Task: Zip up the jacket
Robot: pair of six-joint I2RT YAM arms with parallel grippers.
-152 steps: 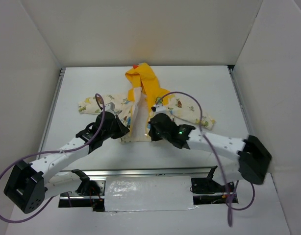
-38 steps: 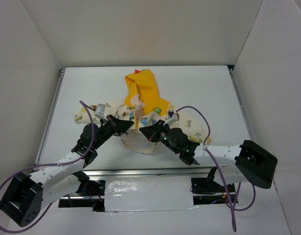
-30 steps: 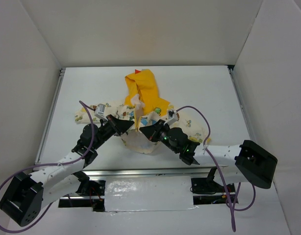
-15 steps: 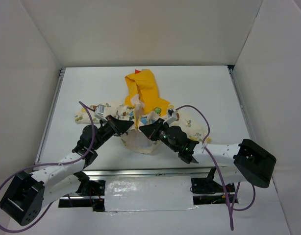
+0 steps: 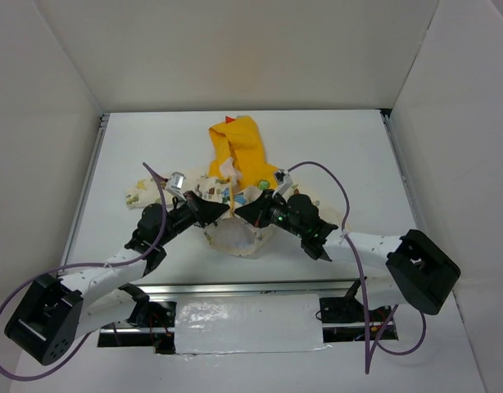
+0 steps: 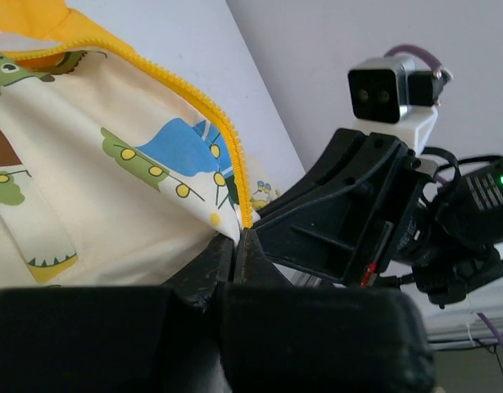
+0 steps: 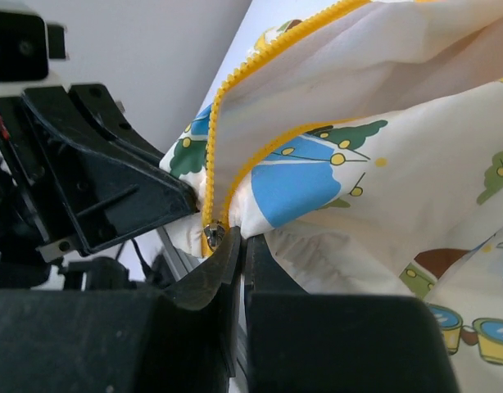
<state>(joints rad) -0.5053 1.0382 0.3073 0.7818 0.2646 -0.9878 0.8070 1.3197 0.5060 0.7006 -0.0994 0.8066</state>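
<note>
1. Since half a second ago, both wrists have swung inward and farther from the bases. The left claw and right claw now nearly meet tip to tip at the jacket's lower front, closer together than before. The hem below them has bunched into a rounded pouch.
2. One jacket lies mid-counter with its hood pointing away from the arms and its hem nearest them. The fabric is soft, matte cream cloth with printed cartoon animals, and the hood is plain bright yellow.
3. The counter is smooth and white.
4. Left claw: the black fingers are pressed together on a corner of the jacket, right at the bottom end of one line of yellow zip teeth. The teeth are fine and bead-like.
5. Right claw: clenched, with only a hairline slit between the fingers, and cream jacket cloth pinched at the tips. A small metallic slider sits just beside the tip.
6. Two yellow toothed edges converge toward that slider in the right wrist view.
7. Count: two sleeves. One sleeve is spread out on the left, and the other is mostly hidden by the right arm.
8. Count: two purple cables, one looping off each arm.
</note>
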